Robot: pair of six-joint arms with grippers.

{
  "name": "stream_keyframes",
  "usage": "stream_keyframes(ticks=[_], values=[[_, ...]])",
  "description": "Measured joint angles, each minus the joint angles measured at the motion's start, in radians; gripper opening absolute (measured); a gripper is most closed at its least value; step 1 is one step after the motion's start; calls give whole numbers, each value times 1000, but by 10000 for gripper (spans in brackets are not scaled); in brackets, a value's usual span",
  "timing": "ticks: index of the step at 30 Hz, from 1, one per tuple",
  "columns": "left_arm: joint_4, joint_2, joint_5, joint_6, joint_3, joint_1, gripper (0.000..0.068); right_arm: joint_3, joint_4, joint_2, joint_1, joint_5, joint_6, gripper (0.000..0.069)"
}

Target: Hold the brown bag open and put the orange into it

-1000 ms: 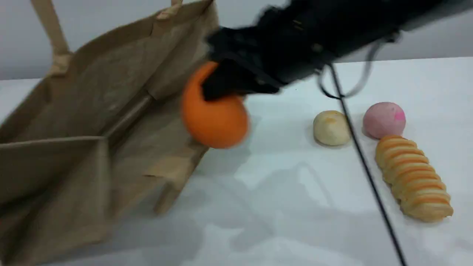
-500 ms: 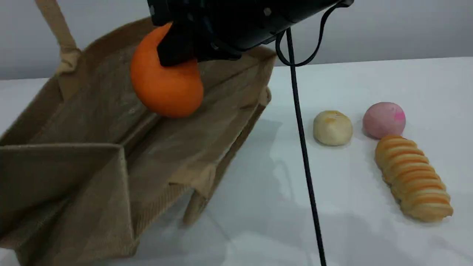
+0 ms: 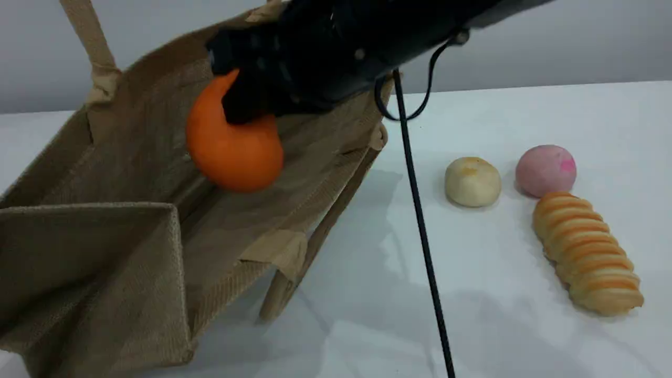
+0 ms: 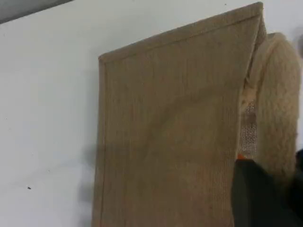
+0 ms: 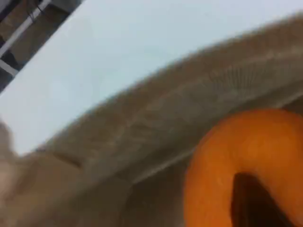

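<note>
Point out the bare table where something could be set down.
Free: the white table behind the pale bun and pink bun, and the front strip between the brown bag and striped bread roll, crossed by a black cable. Crowded: around the three breads.

brown bag (image 3: 131,173): coarse woven jute, rough and matt, weave showing clearly in the left wrist view
bag handles (image 3: 86,37): thick beige webbing, fuzzy
orange (image 3: 233,149): smooth, matt skin
right gripper (image 3: 247,102): black, dull plastic look
table (image 3: 525,341): white, smooth, faint sheen
striped roll (image 3: 585,252), right of the bag: ridged, matt crust
cable (image 3: 420,226): black, smooth
</note>
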Motion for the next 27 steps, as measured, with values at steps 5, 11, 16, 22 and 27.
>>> stream_keyframes(ticks=[5,11,16,22,27], values=[[-20,0,-5,14,0,0,86,-28,0,52,9,-1,4,36],[-61,0,-5,48,0,0,86,-54,1,58,43,1,4,36],[-68,0,-3,52,0,0,86,-54,1,57,42,-15,7,36],[-68,0,-2,54,0,0,86,-54,1,57,42,8,7,37],[-68,0,-2,54,0,0,86,-54,1,57,42,6,7,42]])
